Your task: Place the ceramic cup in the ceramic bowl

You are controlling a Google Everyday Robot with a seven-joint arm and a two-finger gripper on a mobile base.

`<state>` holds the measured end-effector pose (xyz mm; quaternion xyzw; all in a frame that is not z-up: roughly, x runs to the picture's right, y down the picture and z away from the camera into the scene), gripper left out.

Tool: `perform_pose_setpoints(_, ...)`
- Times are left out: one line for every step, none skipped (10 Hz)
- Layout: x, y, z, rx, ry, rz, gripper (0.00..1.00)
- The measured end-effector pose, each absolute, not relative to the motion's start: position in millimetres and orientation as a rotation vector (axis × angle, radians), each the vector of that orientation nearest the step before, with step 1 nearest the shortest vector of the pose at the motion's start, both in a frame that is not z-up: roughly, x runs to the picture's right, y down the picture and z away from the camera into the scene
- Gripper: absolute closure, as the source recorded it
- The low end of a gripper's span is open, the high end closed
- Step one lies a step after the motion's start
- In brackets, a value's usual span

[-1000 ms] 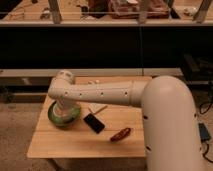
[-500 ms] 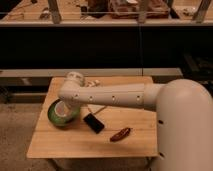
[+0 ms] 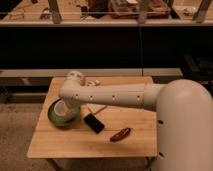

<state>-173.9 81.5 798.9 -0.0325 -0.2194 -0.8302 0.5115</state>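
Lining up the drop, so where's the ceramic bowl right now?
The ceramic bowl sits at the wooden table's left edge, left of the black phone, directly under the end effector.

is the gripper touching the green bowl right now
Cannot tell. In the camera view the arm reaches over the ceramic bowl and hides the gripper above it; something white shows inside the bowl, but no contact or gap shows.

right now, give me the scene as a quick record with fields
surface: wooden table
ceramic bowl: green, near the table's left edge
ceramic cup: white shape inside the bowl, probably the cup
gripper: hidden under the arm's end, over the bowl
arm: white arm reaching left across the table
other items: black flat object; reddish-brown object
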Motion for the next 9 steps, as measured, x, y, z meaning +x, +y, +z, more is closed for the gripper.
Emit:
perform_pose_setpoints(-198.5, 71.0, 807.7, -0.059, -0.554, -2.033, 0.35)
perform_pose_setpoints(-218.7, 62.5, 815.3, -0.045, -0.568, -2.052, 0.35)
perform_pose_setpoints(-237.5, 52.4, 822.9, -0.033, -0.573, -2.064, 0.35)
perform_pose_setpoints(-263.8, 39.3, 831.8, -0.009, -0.580, -2.082, 0.35)
perform_pose_setpoints(-278.6, 28.3, 834.1, 0.017, -0.577, -2.096, 0.35)
perform_pose_setpoints(-286.7, 19.5, 829.4, 0.043, -0.569, -2.111, 0.35)
perform_pose_setpoints(-290.5, 12.4, 819.6, 0.063, -0.556, -2.122, 0.35)
perform_pose_setpoints(-289.0, 5.6, 803.4, 0.082, -0.531, -2.128, 0.35)
perform_pose_setpoints(-283.3, 1.5, 792.0, 0.093, -0.508, -2.126, 0.35)
